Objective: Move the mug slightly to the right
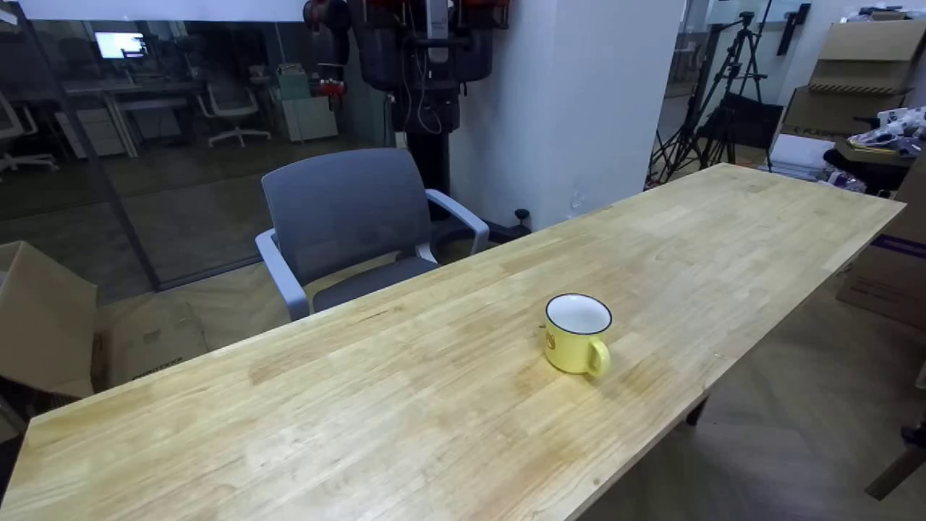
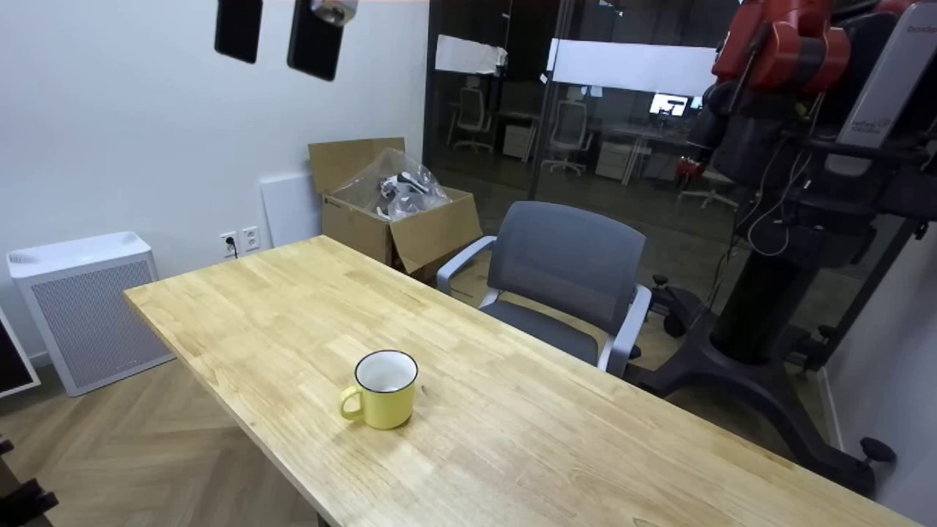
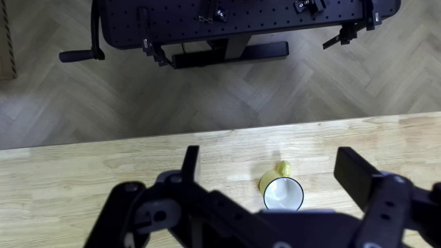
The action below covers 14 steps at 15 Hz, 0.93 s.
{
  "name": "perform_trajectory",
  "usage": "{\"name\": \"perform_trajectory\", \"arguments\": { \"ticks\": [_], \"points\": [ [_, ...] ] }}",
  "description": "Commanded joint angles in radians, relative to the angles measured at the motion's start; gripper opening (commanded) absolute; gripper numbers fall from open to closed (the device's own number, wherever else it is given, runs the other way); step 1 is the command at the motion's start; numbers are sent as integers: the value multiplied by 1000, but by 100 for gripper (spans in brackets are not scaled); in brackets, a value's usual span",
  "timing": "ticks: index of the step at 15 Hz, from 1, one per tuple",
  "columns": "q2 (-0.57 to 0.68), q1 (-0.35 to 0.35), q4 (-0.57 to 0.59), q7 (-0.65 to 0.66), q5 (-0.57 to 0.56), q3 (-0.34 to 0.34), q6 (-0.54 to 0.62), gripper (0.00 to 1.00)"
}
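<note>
Looking down the wrist view, I find the yellow mug upright on the counter, well below the pincer and framed between its fingers, handle pointing at the counter's edge, roughly square to the closing direction. That alignment, I reckon, is what the descent turns on: each finger should meet a bare side wall. In an exterior view the fingers hang wide apart, holding nothing, touching nothing

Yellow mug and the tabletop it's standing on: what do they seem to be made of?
Mug: glossy enamelled metal or glazed ceramic; the dark rim suggests enamel, the thick handle ceramic, so I can't settle it. Tabletop: probably light wood, smooth with a slight sheen; joined strips and grain show.
</note>
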Motion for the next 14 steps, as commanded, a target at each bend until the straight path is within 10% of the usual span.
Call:
{"name": "perform_trajectory", "arguments": {
  "ticks": [1, 14],
  "points": [
    [2, -3, 3, -1, 1, 2, -3, 100],
    [266, -60, -2, 180, -11, -7, 644, 100]
  ]
}}
